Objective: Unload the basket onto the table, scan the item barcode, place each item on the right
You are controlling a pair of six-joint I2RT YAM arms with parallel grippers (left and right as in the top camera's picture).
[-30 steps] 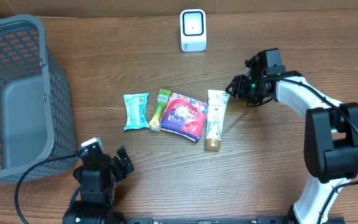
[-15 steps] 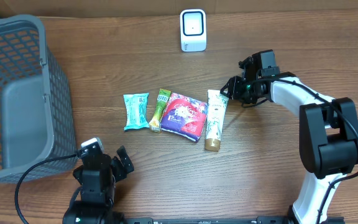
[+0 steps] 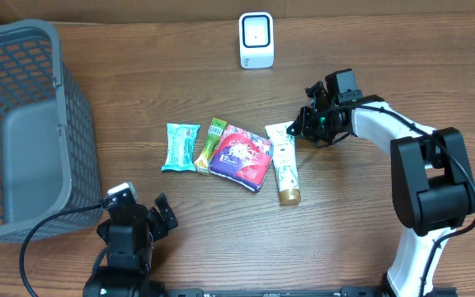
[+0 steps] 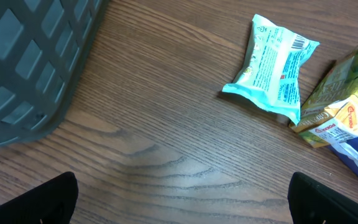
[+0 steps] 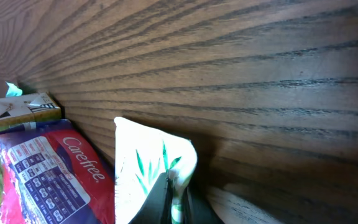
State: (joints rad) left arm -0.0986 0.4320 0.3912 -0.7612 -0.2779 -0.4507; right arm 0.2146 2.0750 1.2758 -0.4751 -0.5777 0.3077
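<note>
- At the left edge of the overhead view stands the grey basket [image 3: 23, 124]; it has no part in this step.
- The left claw [image 4: 182, 202] is at lower left over the bare desk [image 3: 369, 49]. Its fingers are wide apart and it holds nothing.
- Only the left wrist view shows a barcode on the teal snack packet [image 4: 275, 62]; from above it is too small to see.
- The Carefree pack [image 5: 48, 174] touches the cream tube [image 3: 284, 161], which lies on the desk at the middle of the frame. I think a lift could drag the pack along.
- The white scanner [image 3: 256, 40], at upper centre, appears in the overhead view only.
- The right claw [image 3: 299, 126] is clamped on the flat crimped end of the tube, and the right wrist view shows this clearly. Such a thin hold may let the tube swing or slip. Its barcode, which I cannot find, may face away from the scanner.
</note>
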